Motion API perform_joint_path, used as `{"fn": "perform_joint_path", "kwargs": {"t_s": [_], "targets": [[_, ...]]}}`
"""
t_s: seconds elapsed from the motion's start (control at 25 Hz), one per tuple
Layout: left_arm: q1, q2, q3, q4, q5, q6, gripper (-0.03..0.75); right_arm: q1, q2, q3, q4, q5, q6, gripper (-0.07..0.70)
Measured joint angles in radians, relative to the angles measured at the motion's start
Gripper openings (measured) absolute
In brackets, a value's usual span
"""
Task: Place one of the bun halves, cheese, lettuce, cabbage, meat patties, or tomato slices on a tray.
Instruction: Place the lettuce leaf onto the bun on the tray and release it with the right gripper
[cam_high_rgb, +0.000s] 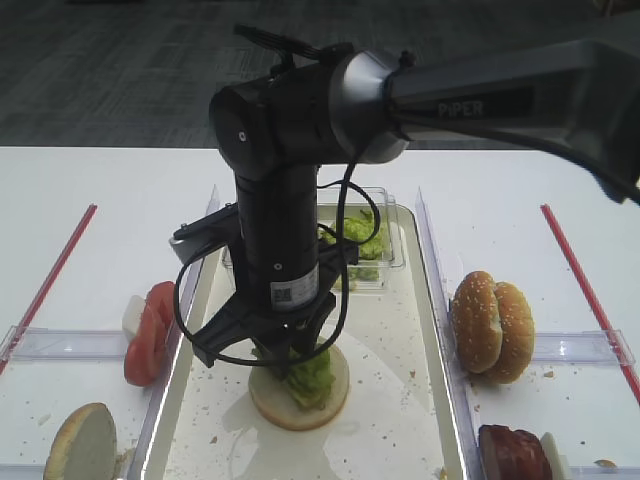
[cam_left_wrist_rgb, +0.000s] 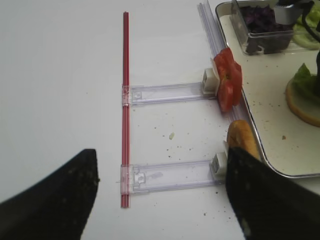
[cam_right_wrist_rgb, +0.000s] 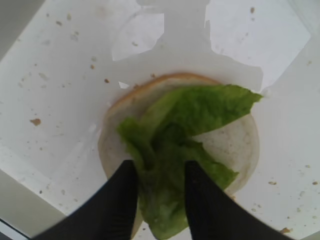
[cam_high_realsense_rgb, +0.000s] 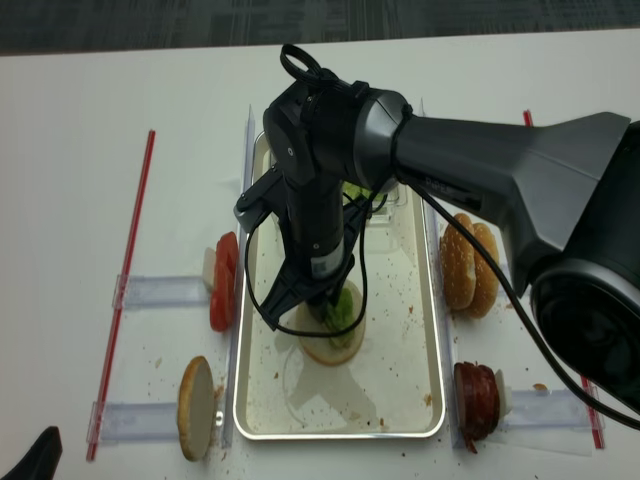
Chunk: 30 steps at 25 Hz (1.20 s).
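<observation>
A pale bun half (cam_right_wrist_rgb: 235, 145) lies cut face up on the tray (cam_high_rgb: 400, 400). A green lettuce leaf (cam_right_wrist_rgb: 200, 107) is spread over the bun. My right gripper (cam_right_wrist_rgb: 159, 167) points straight down over it, open, its two black fingers apart with the leaf's near end lying between them. In the high view the lettuce (cam_high_rgb: 312, 375) shows just under that gripper (cam_high_rgb: 290, 360). My left gripper (cam_left_wrist_rgb: 162, 160) hovers open over bare table left of the tray, holding nothing.
Tomato slices (cam_high_rgb: 150, 335) and a bun half (cam_high_rgb: 80, 445) stand in clear racks left of the tray. Bun halves (cam_high_rgb: 492, 325) and meat patties (cam_high_rgb: 512, 452) stand on the right. Tubs of lettuce (cam_high_rgb: 362, 245) and purple cabbage (cam_left_wrist_rgb: 262, 22) sit at the tray's far end. Red strips (cam_left_wrist_rgb: 125, 100) edge the area.
</observation>
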Motion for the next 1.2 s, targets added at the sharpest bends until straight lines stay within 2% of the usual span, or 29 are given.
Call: {"fn": "perform_joint_path", "kwargs": {"t_s": [0.4, 0.48, 0.64, 1.2], "targets": [[0.0, 0.0, 0.0, 0.0, 0.0, 0.0, 0.491, 0.0, 0.0, 0.0, -0.002, 0.0, -0.02, 0.549], [0.0, 0.0, 0.0, 0.0, 0.0, 0.0, 0.491, 0.0, 0.0, 0.0, -0.002, 0.0, -0.02, 0.588], [0.0, 0.0, 0.0, 0.0, 0.0, 0.0, 0.491, 0.0, 0.0, 0.0, -0.009, 0.0, -0.023, 0.61], [0.0, 0.0, 0.0, 0.0, 0.0, 0.0, 0.491, 0.0, 0.0, 0.0, -0.021, 0.0, -0.005, 0.613]]}}
